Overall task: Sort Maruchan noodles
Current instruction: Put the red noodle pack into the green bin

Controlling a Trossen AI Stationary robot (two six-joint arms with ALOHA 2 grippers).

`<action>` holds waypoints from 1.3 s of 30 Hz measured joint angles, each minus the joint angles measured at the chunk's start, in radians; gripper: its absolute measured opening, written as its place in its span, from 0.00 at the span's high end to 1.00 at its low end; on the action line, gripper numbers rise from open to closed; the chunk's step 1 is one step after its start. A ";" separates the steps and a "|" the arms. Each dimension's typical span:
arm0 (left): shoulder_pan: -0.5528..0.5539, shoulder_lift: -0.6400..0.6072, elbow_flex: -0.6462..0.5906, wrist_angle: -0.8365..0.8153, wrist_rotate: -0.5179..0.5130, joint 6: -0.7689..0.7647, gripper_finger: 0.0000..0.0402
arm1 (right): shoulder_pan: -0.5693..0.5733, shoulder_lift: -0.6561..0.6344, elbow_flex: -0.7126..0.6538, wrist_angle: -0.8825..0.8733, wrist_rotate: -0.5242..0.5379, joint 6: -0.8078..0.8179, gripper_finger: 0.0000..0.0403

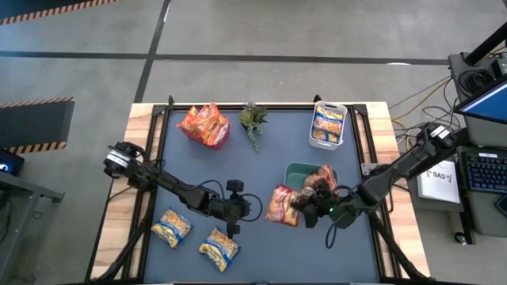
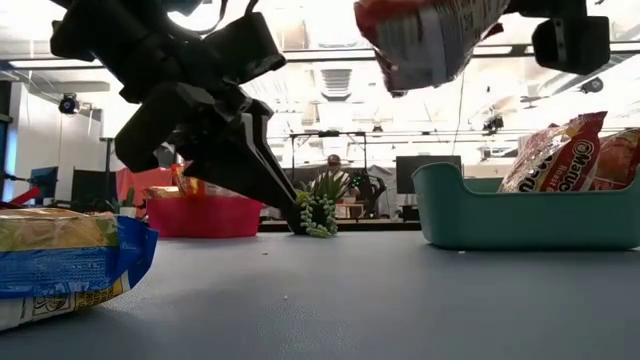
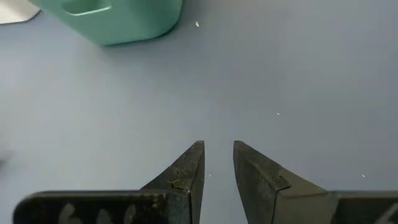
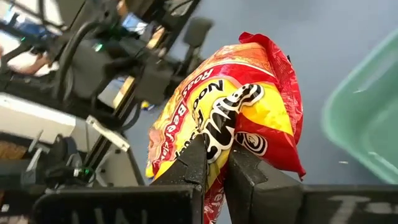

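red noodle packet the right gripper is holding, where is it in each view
High view: red packet, right of centre, beside the teal bin.
Low view: top centre, hanging above the table.
Left wrist view: not in it.
Right wrist view: centre, pinched in the right gripper.
Shared landmark: the teal bin.

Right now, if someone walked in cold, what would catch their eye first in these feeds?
The right gripper, shut on a red packet and holding it above the mat beside the teal bin. Next, the left gripper, empty at mid-table, with two yellow-and-blue packets near the front edge and the red bin of orange packets at the back left.
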 joint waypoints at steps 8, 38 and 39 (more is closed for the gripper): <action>0.000 0.000 0.000 0.003 -0.002 0.000 0.83 | -0.093 -0.075 0.167 -0.558 -0.079 0.113 0.94; 0.000 0.001 0.000 0.014 -0.003 0.000 0.83 | -0.418 0.140 0.410 -1.100 -0.431 -0.041 0.95; 0.000 0.001 0.000 0.014 -0.003 0.000 0.83 | -0.419 0.140 0.410 -1.076 -0.421 -0.045 0.95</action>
